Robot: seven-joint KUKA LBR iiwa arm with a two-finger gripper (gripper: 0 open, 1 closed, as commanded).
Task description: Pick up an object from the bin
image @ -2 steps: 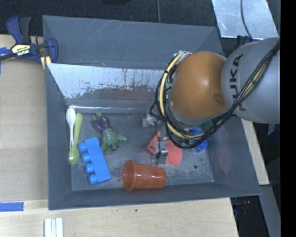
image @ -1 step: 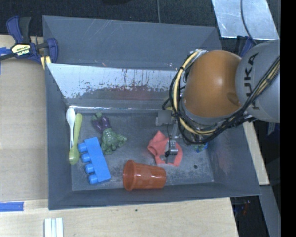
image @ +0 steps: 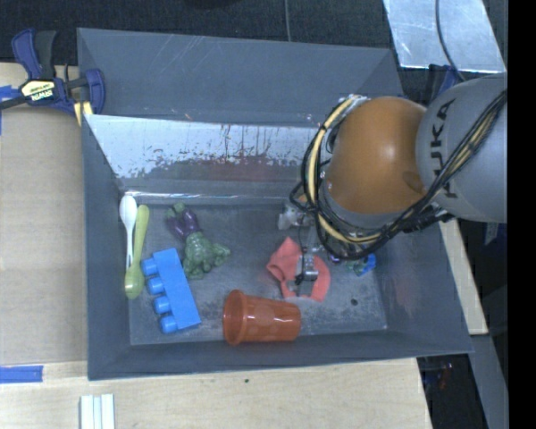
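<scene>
My gripper (image: 307,273) reaches down at the right of the bin's floor, its fingers in the middle of a crumpled pink-red soft piece (image: 286,262). Whether the fingers press on that piece is hidden by the gripper body and the orange dome above it. An orange-red plastic cup (image: 259,318) lies on its side just in front of the gripper, near the front wall.
At the left lie a blue toy block with studs (image: 171,290), a yellow-green spoon, a white spoon (image: 133,243), and a small green and purple figure (image: 196,247). The arm and its cables cover the bin's right back part.
</scene>
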